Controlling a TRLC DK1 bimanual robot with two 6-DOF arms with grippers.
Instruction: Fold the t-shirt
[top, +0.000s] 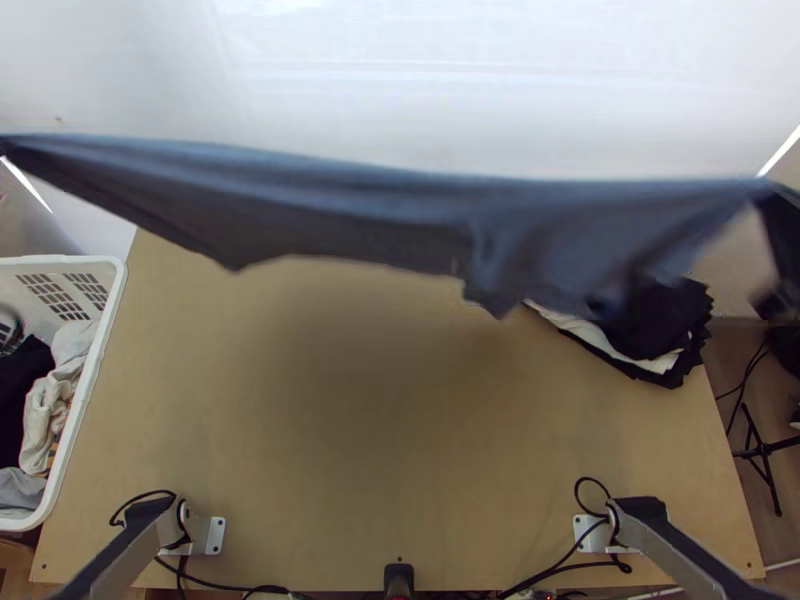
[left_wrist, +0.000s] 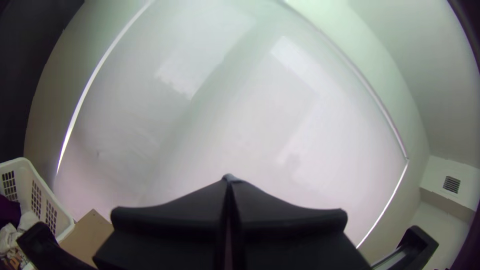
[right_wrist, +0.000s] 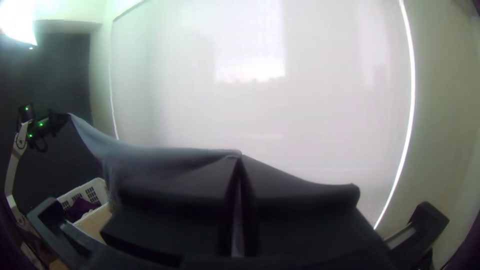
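Observation:
The blue-grey t-shirt (top: 400, 210) hangs stretched sideways high above the table, across the top view's upper part, its lower edge uneven. At its right end, my right gripper (top: 780, 215) holds the upper edge; in the right wrist view this gripper (right_wrist: 240, 159) is shut, the cloth (right_wrist: 150, 162) running off from its fingertips. My left gripper (left_wrist: 229, 181) is shut in the left wrist view, with a small bit of cloth at the tips. The right wrist view shows it far off, holding the shirt's other upper end.
A white basket (top: 118, 290) of mixed clothes stands at the table's left edge. Black and white cloths (top: 655, 345) lie stacked on the table (top: 400, 430) at the right, partly behind the shirt. Cables lie near both arm bases along the near edge.

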